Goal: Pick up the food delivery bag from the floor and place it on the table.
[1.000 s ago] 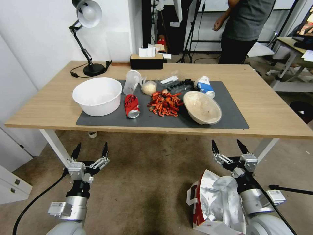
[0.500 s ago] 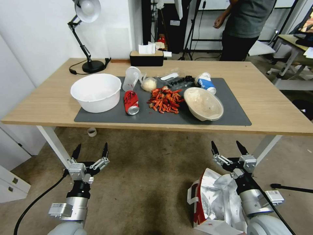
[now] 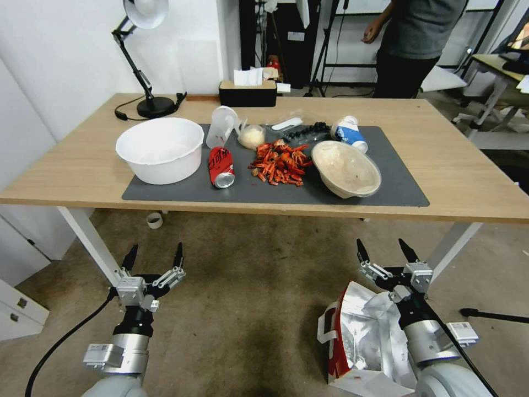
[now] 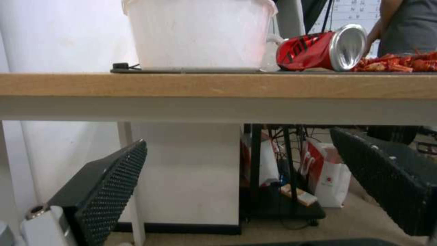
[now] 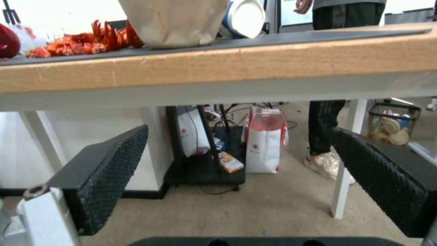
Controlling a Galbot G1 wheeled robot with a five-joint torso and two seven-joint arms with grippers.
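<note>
Food delivery bag [image 3: 363,342] lies open on the floor [image 3: 248,309] beneath the right tool [image 3: 387,252]; both tools released, left tool [image 3: 153,256] idle; lower the right onto 1 strap handle, avoiding foil

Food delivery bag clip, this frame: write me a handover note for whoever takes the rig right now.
Left gripper: open, empty, held low over the floor in front of the table.
Right gripper: open, empty, just beyond the bag's top edge; whether it touches the bag cannot be told.
Food delivery bag: on the floor at the robot's right, mouth open, foil lining showing.
Table: the grey mat is crowded with a white bowl, a can, food scraps and a paper bowl; bare wood at both ends.
Done: nothing gripped or lifted.
Left: grasp the bag, lift it, set it on the table.
</note>
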